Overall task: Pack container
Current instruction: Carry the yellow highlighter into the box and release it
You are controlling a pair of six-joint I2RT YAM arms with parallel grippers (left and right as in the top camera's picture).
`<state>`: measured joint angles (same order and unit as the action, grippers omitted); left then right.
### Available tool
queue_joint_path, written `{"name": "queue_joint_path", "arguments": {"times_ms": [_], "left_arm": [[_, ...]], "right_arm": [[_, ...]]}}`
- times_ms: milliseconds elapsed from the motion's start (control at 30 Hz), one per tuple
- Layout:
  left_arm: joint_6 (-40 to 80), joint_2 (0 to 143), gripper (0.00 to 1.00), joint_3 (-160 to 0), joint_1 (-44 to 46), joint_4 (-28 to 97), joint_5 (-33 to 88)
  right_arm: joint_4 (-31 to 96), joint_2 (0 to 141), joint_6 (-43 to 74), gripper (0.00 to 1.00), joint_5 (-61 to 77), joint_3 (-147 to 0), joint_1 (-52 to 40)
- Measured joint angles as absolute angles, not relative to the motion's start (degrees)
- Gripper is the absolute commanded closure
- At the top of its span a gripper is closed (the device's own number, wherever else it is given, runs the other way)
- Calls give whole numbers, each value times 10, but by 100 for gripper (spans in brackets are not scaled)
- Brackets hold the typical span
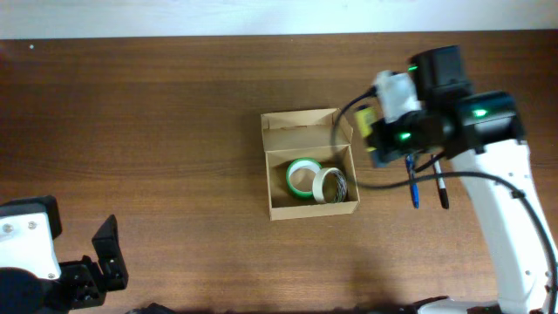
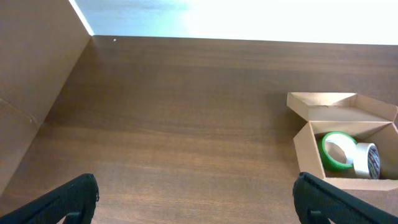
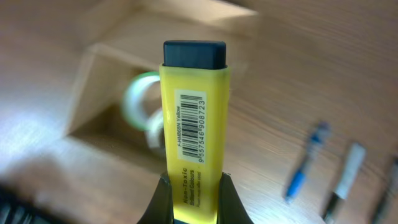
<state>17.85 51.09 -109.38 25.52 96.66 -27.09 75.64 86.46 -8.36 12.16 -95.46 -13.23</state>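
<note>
The container (image 1: 309, 166) stands near the middle of the table (image 1: 174, 131), its flap lid open on the far side. A green tape roll (image 1: 302, 177) and a white tape roll (image 1: 329, 184) lie inside it, touching. The right jaws, above the table just beside the container's right wall, are clamped on a yellow highlighter (image 3: 193, 124) with a black cap. A blue pen (image 1: 412, 187) and a dark marker (image 1: 442, 190) lie on the table nearby. The left jaws, spread wide and holding nothing, are at the near left, well apart from the container.
</note>
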Motion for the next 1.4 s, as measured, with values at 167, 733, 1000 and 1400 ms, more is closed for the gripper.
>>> {"name": "queue_joint_path", "arguments": {"times_ms": [167, 733, 1000, 1400], "left_arm": [[178, 511, 0, -1094, 255, 967, -273], [178, 511, 1, -1094, 255, 967, -273], [178, 511, 1, -1094, 255, 967, -273], [178, 511, 1, -1094, 255, 967, -273]], "right_arm": [[757, 867, -143, 96, 165, -955, -242], [788, 952, -240, 79, 222, -941, -320], [789, 955, -225, 64, 188, -945, -320], [787, 955, -220, 39, 167, -947, -320]]}}
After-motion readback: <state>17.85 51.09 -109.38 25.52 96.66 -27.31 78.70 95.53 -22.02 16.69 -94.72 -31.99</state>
